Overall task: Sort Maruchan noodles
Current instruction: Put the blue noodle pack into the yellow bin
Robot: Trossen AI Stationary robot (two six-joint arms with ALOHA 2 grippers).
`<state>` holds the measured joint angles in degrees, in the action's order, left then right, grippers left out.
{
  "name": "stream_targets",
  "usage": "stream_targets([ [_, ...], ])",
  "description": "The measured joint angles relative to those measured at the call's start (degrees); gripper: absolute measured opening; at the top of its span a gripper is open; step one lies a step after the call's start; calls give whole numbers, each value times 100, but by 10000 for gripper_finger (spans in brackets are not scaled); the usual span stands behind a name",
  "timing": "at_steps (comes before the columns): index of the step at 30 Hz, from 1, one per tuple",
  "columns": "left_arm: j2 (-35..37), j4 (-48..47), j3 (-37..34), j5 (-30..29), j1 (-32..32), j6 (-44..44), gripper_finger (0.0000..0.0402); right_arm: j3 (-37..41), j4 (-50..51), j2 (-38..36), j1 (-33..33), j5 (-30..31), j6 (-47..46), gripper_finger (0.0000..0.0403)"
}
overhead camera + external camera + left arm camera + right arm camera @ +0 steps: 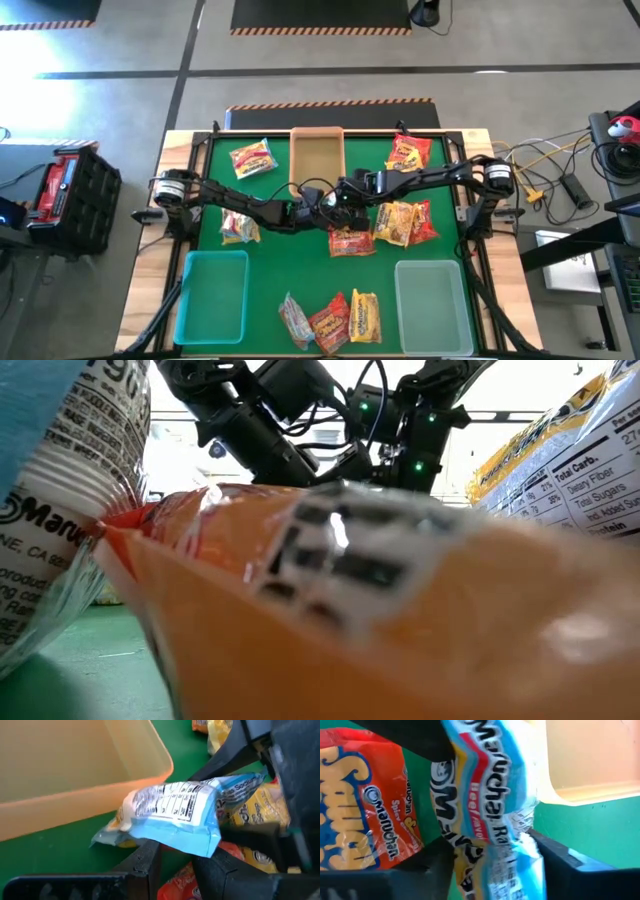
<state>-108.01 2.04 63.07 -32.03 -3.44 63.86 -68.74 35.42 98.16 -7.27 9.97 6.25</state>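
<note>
A blue-and-white Maruchan noodle packet (175,810) (485,795) hangs above the green mat at the table's middle, beside the tan tray (75,765). My left gripper (318,207) (175,857) is shut on it. My right gripper (345,195) (490,855) comes from the right, slanting down. Its fingers (435,865) stand on either side of the same packet, with the gap filled by the packet. Red and yellow packets (365,805) lie on the mat below. My left gripper pinches the blue packet between its two fingers at one long edge (175,840). The fingers slant down from the table's left. The packet is lifted clear of the mat and lies roughly level across the fingers. Whether my right gripper touches the packet, I cannot tell.
Other noodle packets lie at the far left (250,158), far right (408,152), middle left (240,228), middle (352,242), middle right (405,222) and near edge (335,320). A teal tray (212,295) and a paler one (432,305) sit near the front. Packets (350,610) block the low view.
</note>
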Motion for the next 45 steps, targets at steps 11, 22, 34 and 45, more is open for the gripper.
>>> stream_targets([
  [11,24,-359,-2,28,-142,39,84,-2,381,-200,-4,-156,128,85],
  [22,258,-637,-2,147,-296,50,84,1,369,-303,-31,-510,128,17],
  [34,709,-1164,-13,126,-504,69,84,-31,464,-399,-31,-1048,-131,11],
  [45,1221,-1778,-20,-28,-527,69,84,-31,511,-1154,-93,-1350,-395,11],
])
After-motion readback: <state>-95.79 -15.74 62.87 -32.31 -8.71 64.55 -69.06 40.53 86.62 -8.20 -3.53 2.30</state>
